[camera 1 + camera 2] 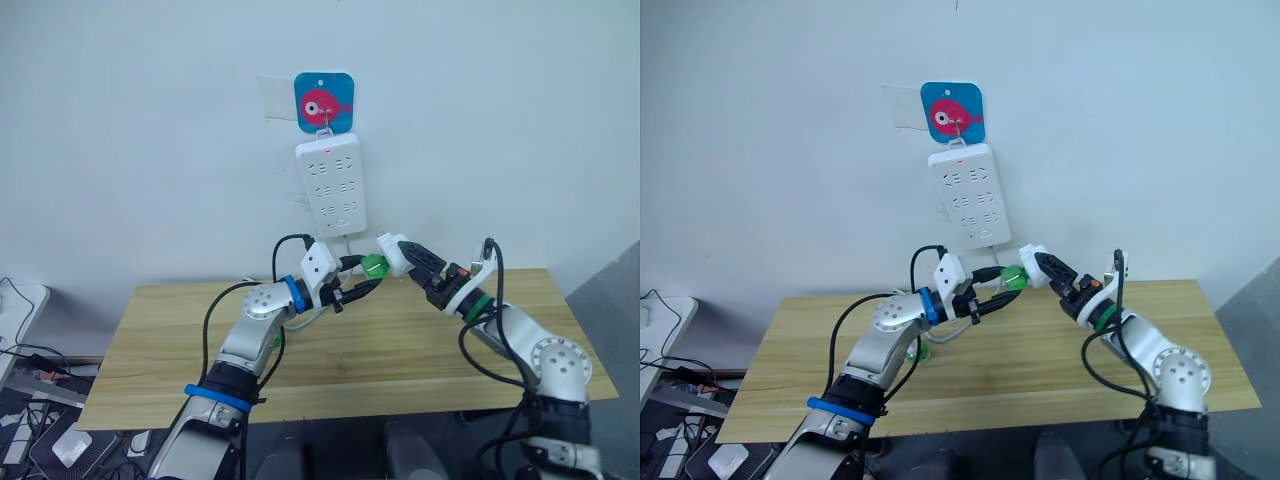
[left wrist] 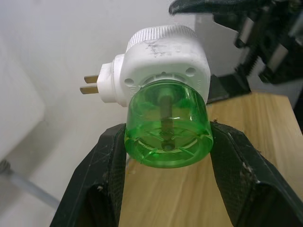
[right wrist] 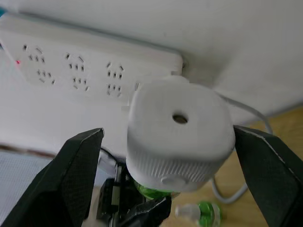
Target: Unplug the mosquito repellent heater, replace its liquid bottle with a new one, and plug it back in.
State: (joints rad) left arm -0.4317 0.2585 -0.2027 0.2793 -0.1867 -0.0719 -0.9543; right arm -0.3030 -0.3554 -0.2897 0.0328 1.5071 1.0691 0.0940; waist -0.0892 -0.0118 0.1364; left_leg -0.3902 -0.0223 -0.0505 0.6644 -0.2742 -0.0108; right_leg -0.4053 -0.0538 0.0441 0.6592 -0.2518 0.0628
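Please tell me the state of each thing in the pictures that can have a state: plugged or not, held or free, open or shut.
Small white rounded plastic heater: unplugged, prongs bare, held by right gripper.
Green transparent liquid bottle: attached under heater, clamped by left gripper.
Long white power strip: hanging on wall, red light on, sockets free.
Second green bottle: standing upright on wooden table.

So the mosquito repellent heater [image 2: 163, 59] is unplugged right now, up in the air above the worktop [image 1: 400, 350], just below the power strip [image 1: 333, 187] on the wall. It's a small rounded white plastic unit with a ribbed edge, a small round hole in its top face and two metal prongs [image 2: 90, 84] sticking out bare on one side. A clear green liquid bottle [image 2: 166, 125] with a dark wick is still attached underneath. A second green bottle with a white cap [image 3: 199, 211] stands upright on the worktop.
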